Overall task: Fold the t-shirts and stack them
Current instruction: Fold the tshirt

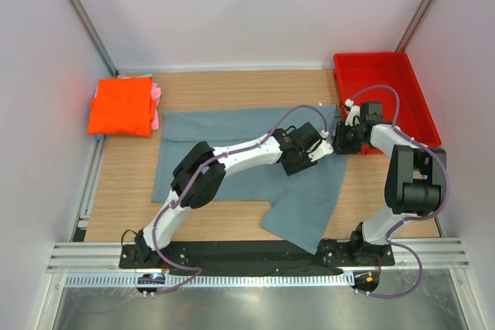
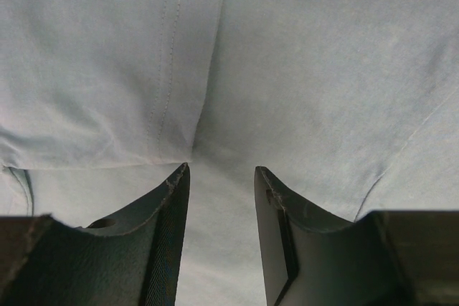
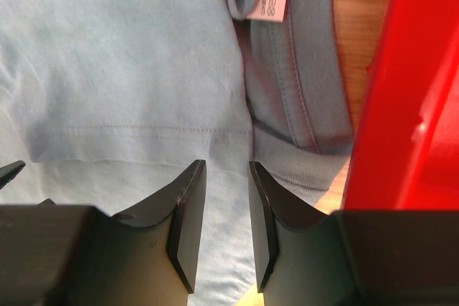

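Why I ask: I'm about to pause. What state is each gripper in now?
Left gripper: jaws open over the grey-blue t-shirt, holding nothing.
Right gripper: jaws open, narrow gap, holding nothing.

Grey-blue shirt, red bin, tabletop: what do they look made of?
Shirt: soft matte knit cloth, probably cotton jersey; it creases and has stitched hems. Bin: hard moulded plastic, glossy; light glints on its smooth wall. Table: wood or wood-look laminate, matte; grain lines show, but I can't tell which.
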Robot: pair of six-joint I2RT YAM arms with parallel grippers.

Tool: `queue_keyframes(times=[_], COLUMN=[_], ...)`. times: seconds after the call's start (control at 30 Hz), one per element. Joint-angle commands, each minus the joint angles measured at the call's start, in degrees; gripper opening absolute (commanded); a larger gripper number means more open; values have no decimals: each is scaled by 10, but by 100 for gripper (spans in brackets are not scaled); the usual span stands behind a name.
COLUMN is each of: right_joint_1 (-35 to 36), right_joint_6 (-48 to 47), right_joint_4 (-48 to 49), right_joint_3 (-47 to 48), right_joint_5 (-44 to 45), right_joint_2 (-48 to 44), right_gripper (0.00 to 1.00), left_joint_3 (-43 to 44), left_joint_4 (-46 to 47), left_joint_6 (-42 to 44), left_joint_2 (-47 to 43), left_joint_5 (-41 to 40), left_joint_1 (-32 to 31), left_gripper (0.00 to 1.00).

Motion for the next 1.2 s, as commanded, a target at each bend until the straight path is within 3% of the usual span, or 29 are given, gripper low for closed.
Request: queue_keyframes(times=[0.0,0.6,0.93,1.17], right_joint_1=[-12,-4,-4,-4], right_joint_6=[9,10,13,13], right_joint_4=[14,15,17,18], right_joint_3=[12,19,14,5], right_joint_5=[72,118,94,69], right_joint_2=[24,50,34,1], right_gripper=[36,35,8,3], left_joint_3=[19,22,22,19], left_joint_4=[15,18,19,18], left_joint_6=[2,-6,-7,-5], left_joint_2=[-6,1,-1,-5], left_joint_5=[5,18,23,23], left_joint_1=[7,13,14,14], left_gripper=[42,39,27,10])
